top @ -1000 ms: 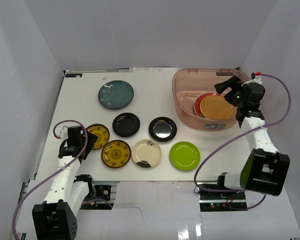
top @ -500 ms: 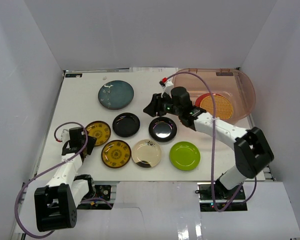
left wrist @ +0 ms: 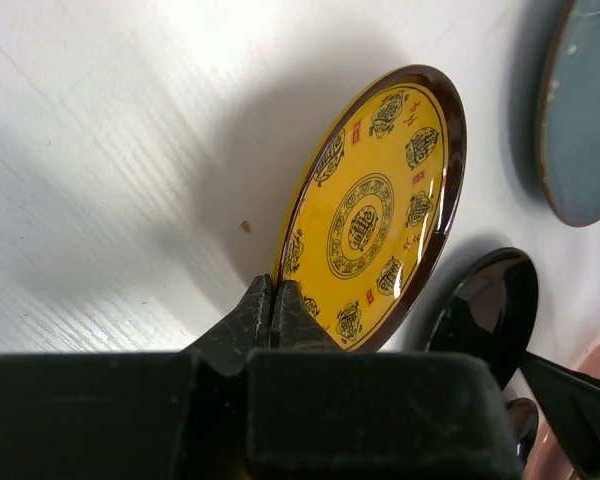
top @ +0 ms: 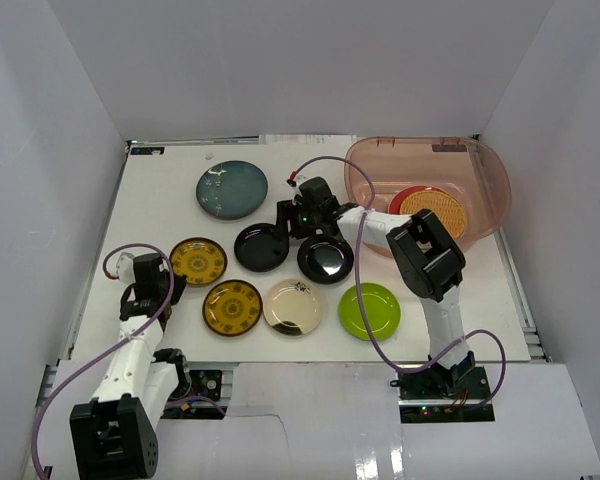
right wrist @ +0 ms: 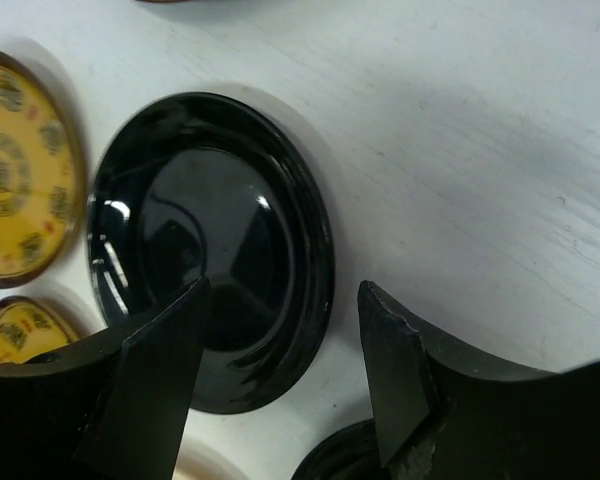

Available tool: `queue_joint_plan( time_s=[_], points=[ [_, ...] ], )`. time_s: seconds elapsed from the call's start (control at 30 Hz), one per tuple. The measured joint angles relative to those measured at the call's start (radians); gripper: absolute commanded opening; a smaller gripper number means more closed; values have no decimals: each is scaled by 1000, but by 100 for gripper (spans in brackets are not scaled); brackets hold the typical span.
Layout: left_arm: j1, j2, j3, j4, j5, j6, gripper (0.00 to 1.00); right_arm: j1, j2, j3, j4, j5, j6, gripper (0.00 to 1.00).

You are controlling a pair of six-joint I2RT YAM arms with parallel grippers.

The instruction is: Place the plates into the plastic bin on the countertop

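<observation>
Several plates lie on the white countertop (top: 160,200): teal (top: 232,189), two yellow patterned (top: 198,261) (top: 232,306), two black (top: 258,248) (top: 325,258), cream (top: 293,306) and lime green (top: 369,311). My left gripper (left wrist: 272,300) is shut on the near rim of the upper yellow plate (left wrist: 375,220), which tilts up off the surface. My right gripper (right wrist: 280,340) is open and low over the left black plate (right wrist: 210,250), one finger above its bowl and the other outside its rim. The plastic bin (top: 425,165) at the back right holds a red plate and a woven plate (top: 432,212).
White walls enclose the countertop on three sides. The right arm reaches leftward from the bin side across the second black plate (right wrist: 340,455). The teal plate (left wrist: 585,110) lies just beyond the lifted yellow one.
The right arm swung from over the bin to the left black plate. My left gripper closed on the yellow plate's rim and tipped it up.
</observation>
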Motion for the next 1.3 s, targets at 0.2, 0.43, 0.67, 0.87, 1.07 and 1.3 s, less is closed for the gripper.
queue_joint_plan(
  time_s=[0.2,0.43,0.67,0.87,1.07,1.3],
  points=[
    [-6,-48,97,-67,-40,69,0,6,57,32,-7,12,10,54],
    [-38,-57,202,-153,-29,122,0,7,56,32,-3,8,33,8],
    [-77,-61,441,-113,73,167,0,-6,-107,-3,-7,21,35,8],
    [-121,-47,471,8,278,149,0,-193,-444,-74,54,-24,74,8],
    [-251,28,484,118,394,118,0,-594,-634,-170,114,-32,119,8],
    [-514,262,677,198,390,135,0,-846,-625,-338,27,105,105,8]
  ],
)
